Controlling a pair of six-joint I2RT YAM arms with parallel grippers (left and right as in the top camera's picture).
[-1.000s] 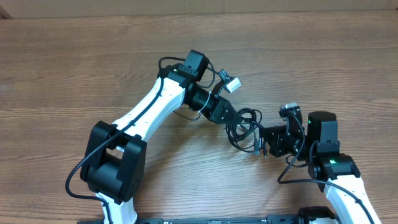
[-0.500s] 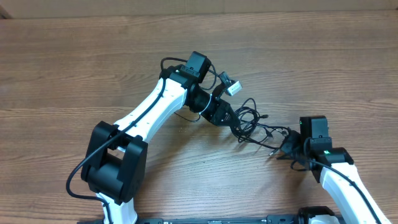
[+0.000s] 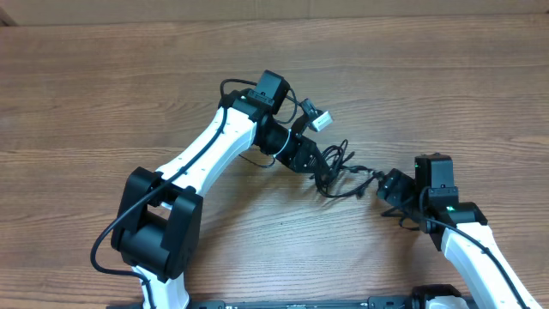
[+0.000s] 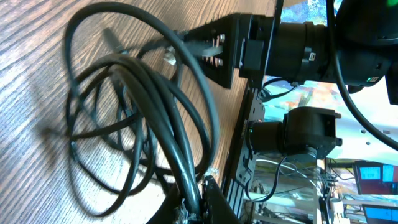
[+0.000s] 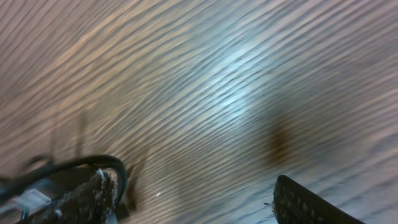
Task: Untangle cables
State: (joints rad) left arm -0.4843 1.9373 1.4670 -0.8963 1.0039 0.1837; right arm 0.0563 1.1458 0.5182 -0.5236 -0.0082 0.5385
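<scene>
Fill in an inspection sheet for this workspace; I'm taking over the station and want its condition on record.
Surface: wooden table, bare wood, no spills seen.
Job's things: thin black cables, one tangled bunch between the two grippers.
Clutter: nothing seen.
Grippers: left gripper shut on the cables; right gripper open, a cable loop curving by one finger, nothing clamped.
Cables: arm wiring hangs in a loose loop, apart from the bunch.
Surroundings: monitors and rack gear beyond the table edge, seen from the left wrist.
</scene>
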